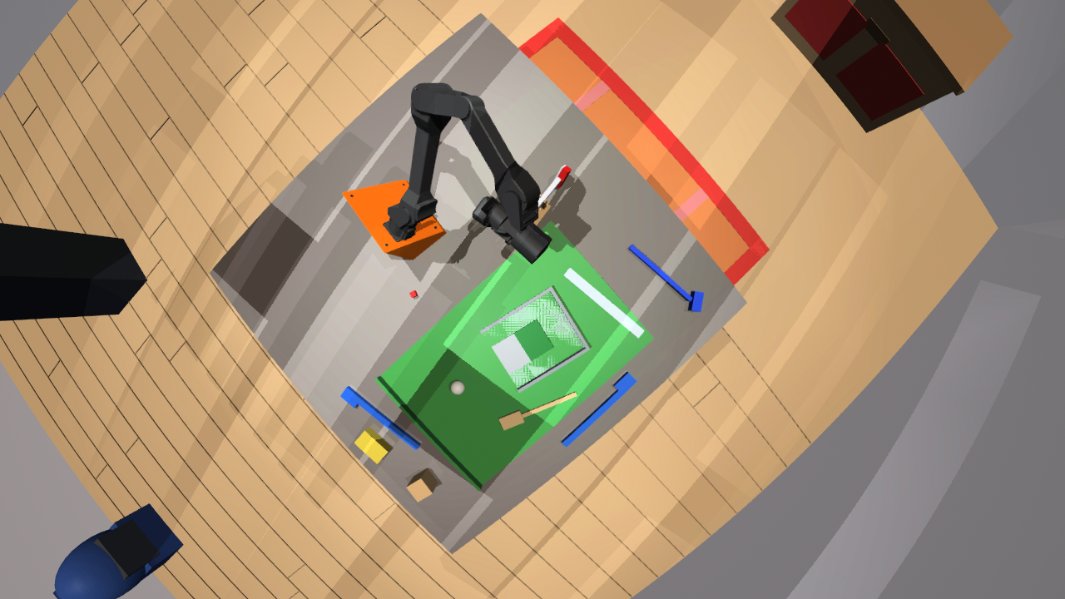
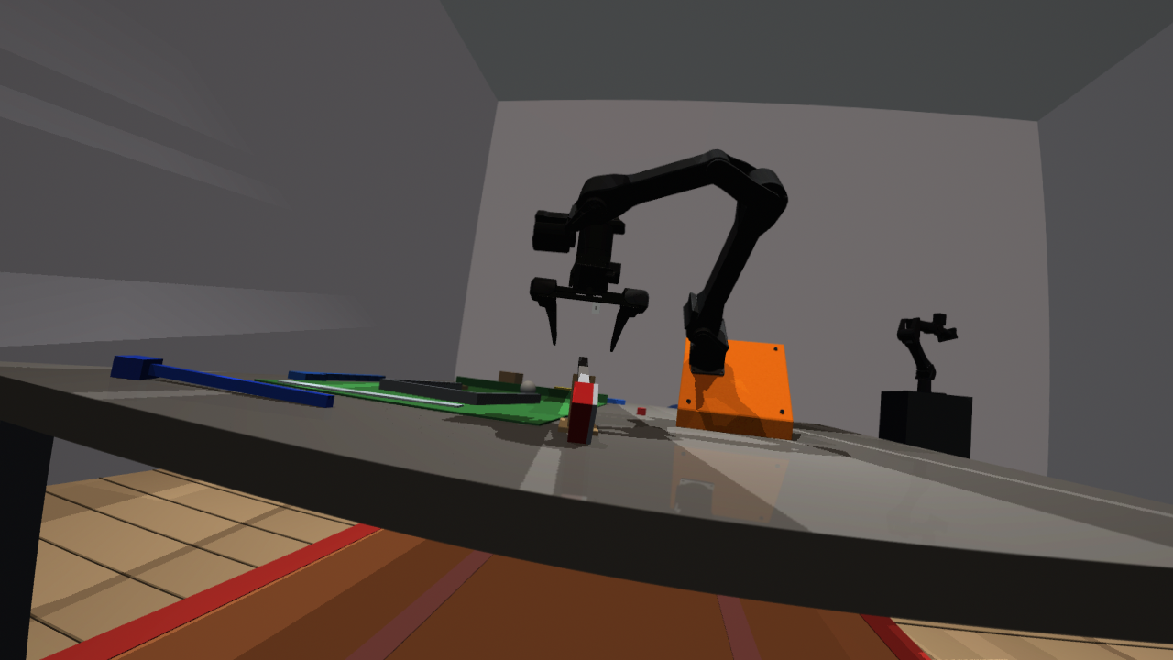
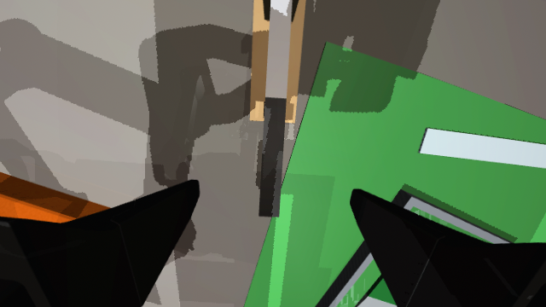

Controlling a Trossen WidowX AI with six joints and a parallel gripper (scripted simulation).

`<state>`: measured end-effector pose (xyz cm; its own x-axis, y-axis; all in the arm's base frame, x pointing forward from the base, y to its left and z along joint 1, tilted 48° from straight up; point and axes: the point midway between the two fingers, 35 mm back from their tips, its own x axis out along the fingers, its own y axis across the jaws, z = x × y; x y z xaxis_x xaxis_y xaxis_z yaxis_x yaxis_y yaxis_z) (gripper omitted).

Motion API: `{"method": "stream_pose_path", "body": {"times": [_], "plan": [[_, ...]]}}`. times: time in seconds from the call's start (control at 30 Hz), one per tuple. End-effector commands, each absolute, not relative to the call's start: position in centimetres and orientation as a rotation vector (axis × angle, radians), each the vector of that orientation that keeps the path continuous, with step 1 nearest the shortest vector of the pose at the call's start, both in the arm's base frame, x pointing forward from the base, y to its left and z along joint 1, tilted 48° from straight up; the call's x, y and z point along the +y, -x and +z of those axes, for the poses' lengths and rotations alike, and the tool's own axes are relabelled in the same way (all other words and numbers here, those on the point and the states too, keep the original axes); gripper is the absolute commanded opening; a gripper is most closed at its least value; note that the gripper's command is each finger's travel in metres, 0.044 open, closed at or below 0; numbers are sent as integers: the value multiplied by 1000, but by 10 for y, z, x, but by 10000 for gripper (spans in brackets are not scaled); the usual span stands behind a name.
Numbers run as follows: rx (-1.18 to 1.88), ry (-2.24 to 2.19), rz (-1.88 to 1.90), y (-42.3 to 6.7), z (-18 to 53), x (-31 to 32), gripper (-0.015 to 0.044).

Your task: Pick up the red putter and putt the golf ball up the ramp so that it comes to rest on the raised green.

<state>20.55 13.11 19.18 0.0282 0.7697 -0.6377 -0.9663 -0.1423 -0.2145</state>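
Note:
The red putter (image 1: 558,182) (image 2: 585,395) (image 3: 273,145) lies on a tan stand beside the far corner of the green mat (image 1: 447,417) (image 3: 363,141). Its red head points away from the mat, and its dark grip shows in the wrist view. My gripper (image 1: 534,244) (image 2: 584,332) (image 3: 275,192) is open and empty. It points down and hangs just above the putter's grip. The white golf ball (image 1: 457,387) (image 2: 527,384) rests on the low part of the mat. The raised green (image 1: 539,336) with its grey frame (image 3: 448,213) sits in the mat's middle.
Three blue putters (image 1: 665,275) (image 1: 599,408) (image 1: 379,417) lie around the mat and a wooden putter (image 1: 536,412) lies on it. A yellow block (image 1: 372,444), a tan block (image 1: 421,485) and a small red cube (image 1: 413,294) sit on the table. The orange arm base (image 1: 376,205) (image 2: 734,390) stands nearby.

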Motion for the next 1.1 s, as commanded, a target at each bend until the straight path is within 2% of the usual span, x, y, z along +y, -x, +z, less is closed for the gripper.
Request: {"method": "stream_pose_path", "body": {"times": [0.0, 1.07], "plan": [[338, 751, 1557, -203, 184, 140, 440], [336, 750, 1557, -205, 153, 176, 440]]}}
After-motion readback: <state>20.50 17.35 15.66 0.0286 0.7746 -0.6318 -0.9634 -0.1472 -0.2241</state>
